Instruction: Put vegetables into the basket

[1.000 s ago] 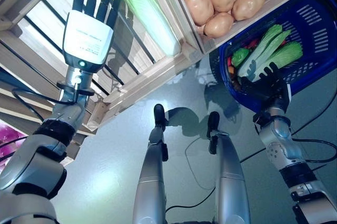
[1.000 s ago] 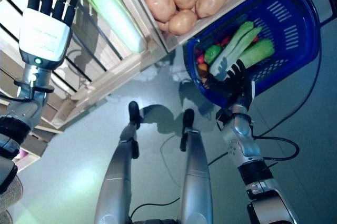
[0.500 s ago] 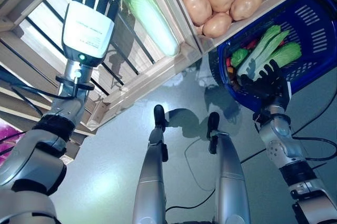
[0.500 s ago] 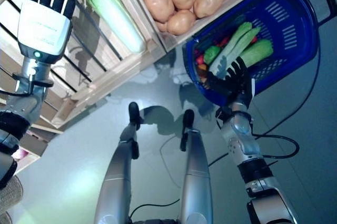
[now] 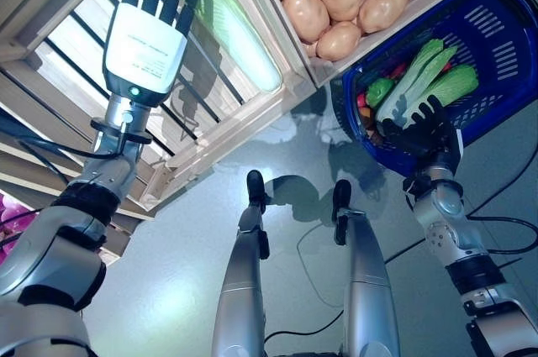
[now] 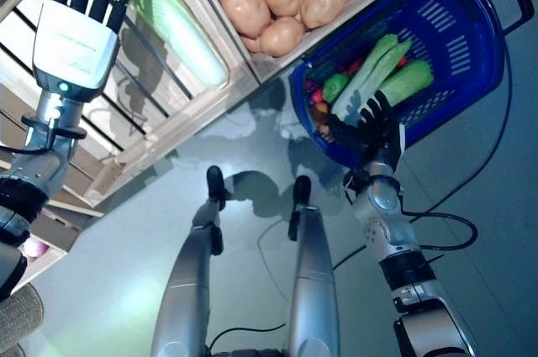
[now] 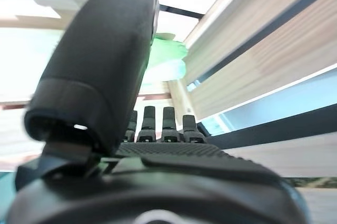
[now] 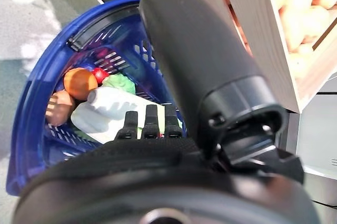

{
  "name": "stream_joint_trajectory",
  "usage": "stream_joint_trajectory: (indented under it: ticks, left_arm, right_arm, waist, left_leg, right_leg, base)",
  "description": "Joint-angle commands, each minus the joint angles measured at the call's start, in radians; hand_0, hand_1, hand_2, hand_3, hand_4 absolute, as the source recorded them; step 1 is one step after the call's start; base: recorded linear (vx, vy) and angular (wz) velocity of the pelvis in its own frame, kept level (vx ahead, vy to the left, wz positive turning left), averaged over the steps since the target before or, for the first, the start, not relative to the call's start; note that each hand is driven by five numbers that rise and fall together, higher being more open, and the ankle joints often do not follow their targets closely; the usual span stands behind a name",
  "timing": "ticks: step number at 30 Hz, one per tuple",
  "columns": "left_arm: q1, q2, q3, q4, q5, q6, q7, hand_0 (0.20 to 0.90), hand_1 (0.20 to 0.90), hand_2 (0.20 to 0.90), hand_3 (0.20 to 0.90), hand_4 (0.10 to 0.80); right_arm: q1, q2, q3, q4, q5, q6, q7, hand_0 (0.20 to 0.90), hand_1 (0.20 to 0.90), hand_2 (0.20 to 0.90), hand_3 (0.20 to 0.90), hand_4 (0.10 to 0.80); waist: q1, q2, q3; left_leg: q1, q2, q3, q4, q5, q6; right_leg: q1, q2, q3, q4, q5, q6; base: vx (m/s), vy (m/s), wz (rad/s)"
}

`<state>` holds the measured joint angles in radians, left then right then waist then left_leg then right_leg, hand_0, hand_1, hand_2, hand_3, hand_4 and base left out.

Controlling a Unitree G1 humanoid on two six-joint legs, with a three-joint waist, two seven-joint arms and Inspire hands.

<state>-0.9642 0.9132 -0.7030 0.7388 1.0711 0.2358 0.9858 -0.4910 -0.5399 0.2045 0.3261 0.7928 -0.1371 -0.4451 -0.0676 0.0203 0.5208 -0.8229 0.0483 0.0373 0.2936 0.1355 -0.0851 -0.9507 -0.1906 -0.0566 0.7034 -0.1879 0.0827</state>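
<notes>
A blue basket (image 5: 503, 80) stands on the floor under the shelf at the right. It holds long leafy greens (image 5: 429, 76), a green pepper (image 5: 380, 90) and small red and orange pieces (image 8: 79, 83). My right hand (image 5: 427, 140) is at the basket's near rim, open and holding nothing, fingers straight over the contents. My left hand (image 5: 145, 38) is raised at the upper left, open and holding nothing, in front of a slatted wooden crate. A long pale green cabbage (image 5: 239, 34) lies in that crate, just past the fingertips (image 7: 164, 124).
A wooden crate (image 5: 290, 67) heaped with potatoes (image 5: 340, 0) sits between the cabbage and the basket. Purple produce (image 5: 10, 224) shows at the far left edge. Grey floor (image 5: 176, 273) spreads below the shelves.
My left hand has crept a little closer to the cabbage crate. The right hand has stayed at the basket's rim. The whole view has shifted slightly.
</notes>
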Motion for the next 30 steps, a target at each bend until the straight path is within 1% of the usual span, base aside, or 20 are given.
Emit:
stream_joint_trajectory:
  ticks: [1, 5, 14, 22, 30]
  left_arm:
    - [-0.132, 0.025, 0.072, -0.005, 0.018, 0.031, 0.019, 0.900, 0.900, 0.900, 0.900, 0.800]
    - [-0.163, 0.016, 0.046, 0.006, -0.002, 0.037, 0.011, 0.900, 0.900, 0.900, 0.900, 0.800]
    - [-0.236, -0.018, 0.004, 0.054, 0.023, 0.034, 0.007, 0.900, 0.900, 0.900, 0.900, 0.800]
    - [-0.277, -0.044, -0.021, 0.064, 0.025, 0.030, 0.004, 0.900, 0.900, 0.900, 0.900, 0.800]
    - [-0.312, -0.063, -0.047, 0.089, -0.015, 0.025, -0.012, 0.900, 0.900, 0.900, 0.900, 0.800]
  right_arm:
    - [-0.021, -0.090, -0.056, -0.093, -0.019, -0.047, 0.040, 0.900, 0.900, 0.900, 0.900, 0.800]
    - [-0.034, -0.089, -0.050, -0.090, -0.020, -0.048, 0.034, 0.900, 0.900, 0.900, 0.900, 0.800]
    - [-0.062, -0.075, -0.047, -0.080, -0.024, -0.044, 0.027, 0.900, 0.900, 0.900, 0.900, 0.800]
    - [-0.087, -0.071, -0.026, -0.076, -0.019, -0.036, 0.027, 0.900, 0.900, 0.900, 0.900, 0.800]
    - [-0.114, -0.069, -0.014, -0.072, -0.035, -0.029, 0.006, 0.900, 0.900, 0.900, 0.900, 0.800]
  waist:
    - [-0.024, 0.051, -0.001]
    - [-0.024, 0.044, -0.001]
    - [-0.028, 0.016, -0.001]
    - [-0.032, 0.014, -0.001]
    - [-0.038, 0.017, -0.001]
  left_leg:
    - [-0.008, -0.044, 0.076, 0.098, -0.100, 0.065]
    - [-0.014, -0.041, 0.075, 0.095, -0.097, 0.066]
    - [-0.047, -0.032, 0.064, 0.110, -0.097, 0.071]
    - [-0.052, -0.034, 0.058, 0.113, -0.101, 0.072]
    - [-0.056, -0.041, 0.060, 0.121, -0.111, 0.071]
  right_leg:
    - [0.081, 0.054, -0.038, -0.209, 0.147, -0.055]
    - [0.077, 0.057, -0.040, -0.212, 0.150, -0.054]
    - [0.053, 0.069, -0.040, -0.200, 0.161, -0.049]
    - [0.040, 0.080, -0.030, -0.187, 0.158, -0.045]
    - [0.038, 0.084, -0.020, -0.192, 0.154, -0.048]
  base:
    - [0.000, 0.000, 0.00]
    - [0.000, 0.000, 0.00]
    - [0.000, 0.000, 0.00]
    - [0.000, 0.000, 0.00]
    - [0.000, 0.000, 0.00]
